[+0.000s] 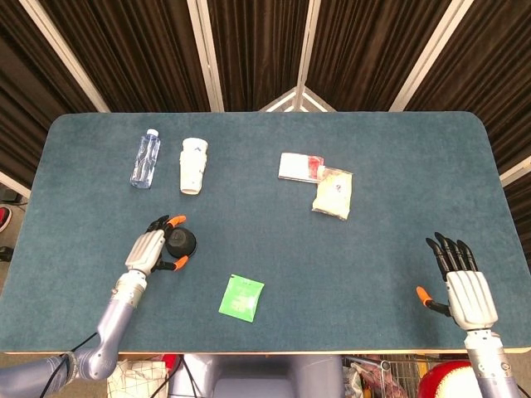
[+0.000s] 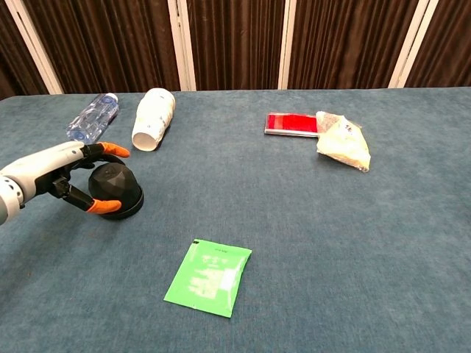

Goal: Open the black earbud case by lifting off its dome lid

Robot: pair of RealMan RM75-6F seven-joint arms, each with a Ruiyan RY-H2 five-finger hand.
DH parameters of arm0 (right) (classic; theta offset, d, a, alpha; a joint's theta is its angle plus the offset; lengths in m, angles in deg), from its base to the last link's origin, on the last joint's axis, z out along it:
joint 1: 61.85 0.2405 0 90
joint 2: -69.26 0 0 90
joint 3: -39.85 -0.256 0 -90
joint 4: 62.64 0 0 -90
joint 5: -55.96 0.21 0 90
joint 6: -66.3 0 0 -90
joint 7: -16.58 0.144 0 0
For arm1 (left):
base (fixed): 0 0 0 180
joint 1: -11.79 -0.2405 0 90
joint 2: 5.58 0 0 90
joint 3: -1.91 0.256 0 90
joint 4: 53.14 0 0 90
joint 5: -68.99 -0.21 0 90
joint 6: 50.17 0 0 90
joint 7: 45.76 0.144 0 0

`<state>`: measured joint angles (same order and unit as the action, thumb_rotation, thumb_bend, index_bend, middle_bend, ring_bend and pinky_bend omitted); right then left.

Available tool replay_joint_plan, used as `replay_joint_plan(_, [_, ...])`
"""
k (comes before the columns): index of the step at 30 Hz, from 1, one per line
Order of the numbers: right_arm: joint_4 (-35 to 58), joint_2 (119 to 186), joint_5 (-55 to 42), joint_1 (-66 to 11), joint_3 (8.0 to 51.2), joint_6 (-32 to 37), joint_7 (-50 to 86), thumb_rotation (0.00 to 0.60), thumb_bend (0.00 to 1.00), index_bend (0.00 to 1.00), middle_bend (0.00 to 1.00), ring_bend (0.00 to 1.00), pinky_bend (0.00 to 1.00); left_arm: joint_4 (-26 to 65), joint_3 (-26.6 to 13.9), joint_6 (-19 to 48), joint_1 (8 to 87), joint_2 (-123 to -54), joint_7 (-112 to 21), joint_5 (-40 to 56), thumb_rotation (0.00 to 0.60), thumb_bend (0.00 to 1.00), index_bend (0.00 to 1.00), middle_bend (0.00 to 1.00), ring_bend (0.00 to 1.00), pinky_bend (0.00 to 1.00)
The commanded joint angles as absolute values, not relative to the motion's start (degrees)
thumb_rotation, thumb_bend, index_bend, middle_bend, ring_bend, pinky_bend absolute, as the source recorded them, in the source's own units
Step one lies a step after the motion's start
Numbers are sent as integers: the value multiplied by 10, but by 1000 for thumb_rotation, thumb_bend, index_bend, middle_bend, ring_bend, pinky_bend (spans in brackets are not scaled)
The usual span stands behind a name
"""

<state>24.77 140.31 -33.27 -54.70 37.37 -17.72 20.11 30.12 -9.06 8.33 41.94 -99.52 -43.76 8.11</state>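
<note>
The black earbud case [image 2: 115, 189] stands on the blue table with its dome lid on; the head view shows the case [image 1: 180, 242] at front left. My left hand [image 2: 62, 173] is just left of it, fingers spread wide. The orange fingertips [image 2: 114, 152] arch over the dome with a gap beneath, and the thumb tip sits low by the base. In the head view the left hand [image 1: 149, 249] cups loosely around the case without gripping it. My right hand [image 1: 465, 286] is held open above the table near the front right edge, far from the case.
A water bottle [image 1: 144, 158] and a lying stack of paper cups [image 1: 192, 165] are behind the case. A green sachet [image 1: 241, 297] lies to its front right. A red packet [image 1: 297, 167] and a snack bag [image 1: 333, 191] sit mid-table.
</note>
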Motion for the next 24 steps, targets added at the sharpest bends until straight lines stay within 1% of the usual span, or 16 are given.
replay_joint_plan(1, [249, 1402, -333, -547, 374, -177, 200, 600, 289, 68, 24, 68, 11, 300, -91, 86, 418, -996, -435, 83, 600, 390, 148, 156, 0, 0])
replay_joint_plan(7, [251, 1402, -329, -545, 372, -172, 198, 600, 288, 68, 24, 68, 11, 299, -92, 88, 417, -995, -431, 86, 600, 390, 148, 161, 0, 0])
replay_joint_plan(9, [253, 1402, -330, -544, 372, -172, 198, 600, 288, 68, 24, 68, 11, 298, -92, 88, 417, -995, -429, 88, 600, 395, 148, 180, 0, 0])
replay_joint_plan(11, [253, 1402, -330, -544, 372, -172, 197, 600, 289, 68, 24, 68, 11, 297, -92, 88, 417, -995, -429, 88, 600, 426, 148, 221, 0, 0])
replay_joint_plan(15, [254, 1402, -328, -544, 371, -171, 197, 600, 289, 68, 24, 68, 11, 293, -95, 94, 415, -1001, -433, 86, 600, 560, 159, 355, 0, 0])
replay_joint_plan(18, [254, 1401, -326, -544, 370, -170, 198, 600, 289, 68, 24, 68, 11, 289, -96, 98, 415, -1005, -434, 83, 600, 589, 171, 420, 0, 0])
replay_joint_plan(24, [254, 1401, -326, -542, 370, -168, 198, 600, 289, 68, 24, 68, 11, 297, -103, 107, 413, -1007, -437, 82, 600, 591, 180, 433, 0, 0])
